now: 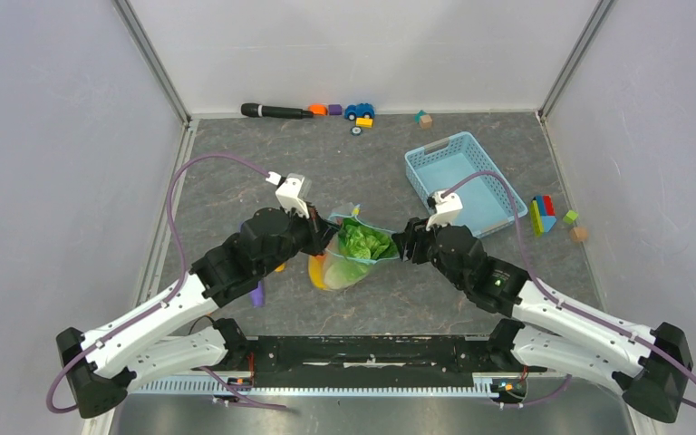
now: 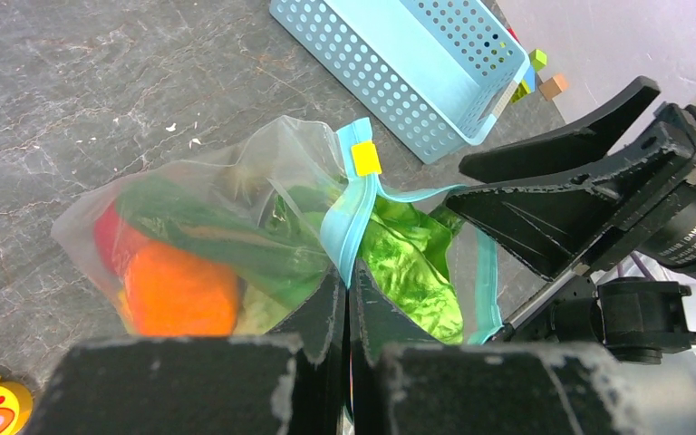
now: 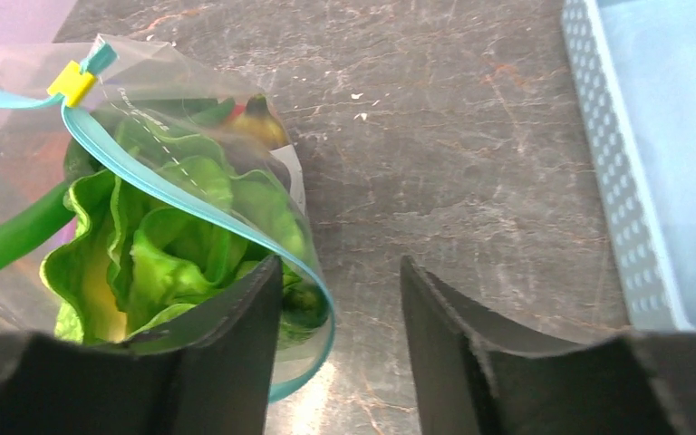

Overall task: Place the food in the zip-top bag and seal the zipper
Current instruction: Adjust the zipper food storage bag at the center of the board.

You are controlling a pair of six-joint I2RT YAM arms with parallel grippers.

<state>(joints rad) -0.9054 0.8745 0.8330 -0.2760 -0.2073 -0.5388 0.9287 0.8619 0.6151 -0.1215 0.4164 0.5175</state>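
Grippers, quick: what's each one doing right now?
Left gripper: jaws closed on the zipper.
Right gripper: jaws open, gripping nothing, one jaw beside the rim of the zip-top bag.

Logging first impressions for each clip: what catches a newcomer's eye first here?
A clear bag stuffed with green lettuce and an orange lies mid-table. The left gripper is pinched shut on its teal zipper, while the right gripper stands open at the bag's mouth. A light-blue basket sits to its right.
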